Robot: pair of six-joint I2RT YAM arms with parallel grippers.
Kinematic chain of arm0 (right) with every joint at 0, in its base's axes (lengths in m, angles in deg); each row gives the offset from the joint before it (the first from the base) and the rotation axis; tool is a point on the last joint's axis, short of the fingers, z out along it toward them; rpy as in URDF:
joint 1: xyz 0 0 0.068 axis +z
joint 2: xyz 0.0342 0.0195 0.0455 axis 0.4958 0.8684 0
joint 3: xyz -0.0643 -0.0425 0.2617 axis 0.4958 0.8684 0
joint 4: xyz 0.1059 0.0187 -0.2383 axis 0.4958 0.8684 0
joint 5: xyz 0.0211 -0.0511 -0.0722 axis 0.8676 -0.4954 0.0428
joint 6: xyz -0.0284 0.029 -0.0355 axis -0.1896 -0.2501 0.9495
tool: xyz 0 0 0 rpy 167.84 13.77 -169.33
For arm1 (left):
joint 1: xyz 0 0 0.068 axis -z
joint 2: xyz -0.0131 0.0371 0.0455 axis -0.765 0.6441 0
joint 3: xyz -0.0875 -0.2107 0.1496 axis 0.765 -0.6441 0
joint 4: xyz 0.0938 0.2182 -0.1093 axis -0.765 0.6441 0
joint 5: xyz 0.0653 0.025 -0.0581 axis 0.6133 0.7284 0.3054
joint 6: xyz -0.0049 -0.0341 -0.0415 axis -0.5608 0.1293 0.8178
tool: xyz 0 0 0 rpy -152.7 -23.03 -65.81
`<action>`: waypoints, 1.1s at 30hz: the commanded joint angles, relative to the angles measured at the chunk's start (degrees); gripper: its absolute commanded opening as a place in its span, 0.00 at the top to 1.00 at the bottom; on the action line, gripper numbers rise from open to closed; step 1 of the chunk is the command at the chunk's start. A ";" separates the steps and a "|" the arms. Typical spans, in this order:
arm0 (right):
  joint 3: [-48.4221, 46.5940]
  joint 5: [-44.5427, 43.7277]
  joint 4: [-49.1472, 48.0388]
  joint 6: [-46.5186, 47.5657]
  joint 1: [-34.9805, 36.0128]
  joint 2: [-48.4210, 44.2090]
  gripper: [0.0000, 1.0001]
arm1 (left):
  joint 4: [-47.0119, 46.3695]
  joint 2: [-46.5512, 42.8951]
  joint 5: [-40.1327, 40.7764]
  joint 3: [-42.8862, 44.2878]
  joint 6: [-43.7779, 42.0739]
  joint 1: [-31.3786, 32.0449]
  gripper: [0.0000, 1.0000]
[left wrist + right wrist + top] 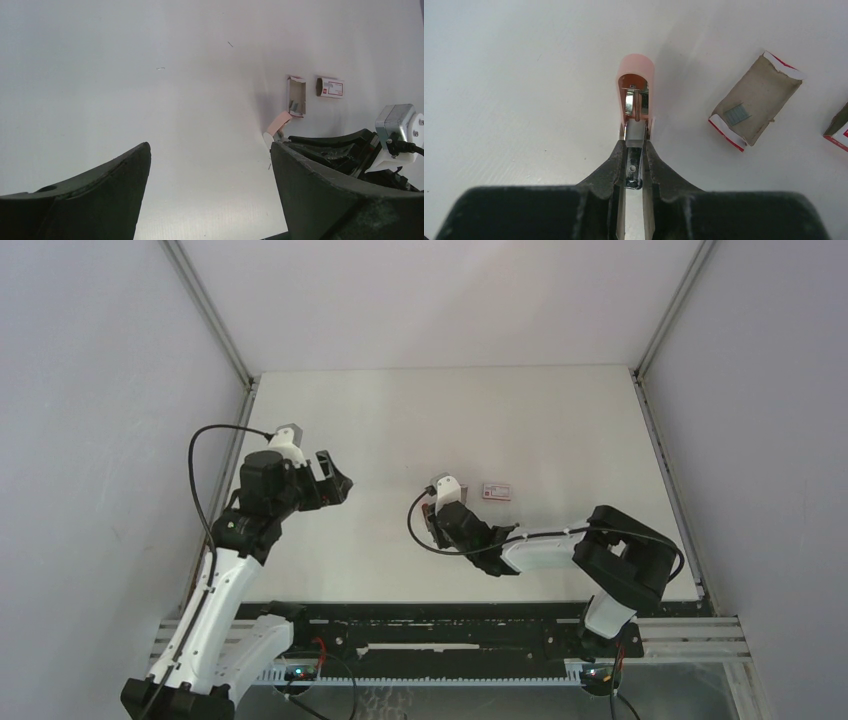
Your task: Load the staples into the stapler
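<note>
My right gripper is shut on the rear of the stapler. The stapler rests low on the table with its pink cover swung open and the metal channel showing. The pinkish-grey inner tray lies just to its right, with a short strip of staples in it. The white box with red print is at the right edge; it also shows in the top view. My left gripper is open and empty, off to the left. From there I see the stapler and tray.
A couple of loose staple bits lie on the white table. Grey walls with metal rails stand close on both sides. The black rail of the arm bases runs along the near edge.
</note>
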State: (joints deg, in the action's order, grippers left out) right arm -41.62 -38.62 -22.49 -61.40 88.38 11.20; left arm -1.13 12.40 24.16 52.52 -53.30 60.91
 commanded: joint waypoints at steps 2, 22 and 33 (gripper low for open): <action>-2.10 -0.69 -2.08 -0.27 0.62 0.41 0.98 | -1.37 -0.36 -0.83 -0.52 -1.97 -1.01 0.07; -2.10 -0.47 -0.44 -2.32 0.80 1.64 0.99 | -1.95 -0.18 -3.21 -0.86 -1.72 -2.95 0.07; -2.09 -1.95 0.41 -2.91 1.02 1.87 0.99 | -2.07 -0.28 -4.02 -0.99 -1.63 -3.71 0.07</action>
State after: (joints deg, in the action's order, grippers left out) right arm -42.02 -39.12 -22.21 -62.75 88.73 12.32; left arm -1.35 12.46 21.52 52.52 -53.61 57.96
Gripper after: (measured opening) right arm 0.101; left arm 0.929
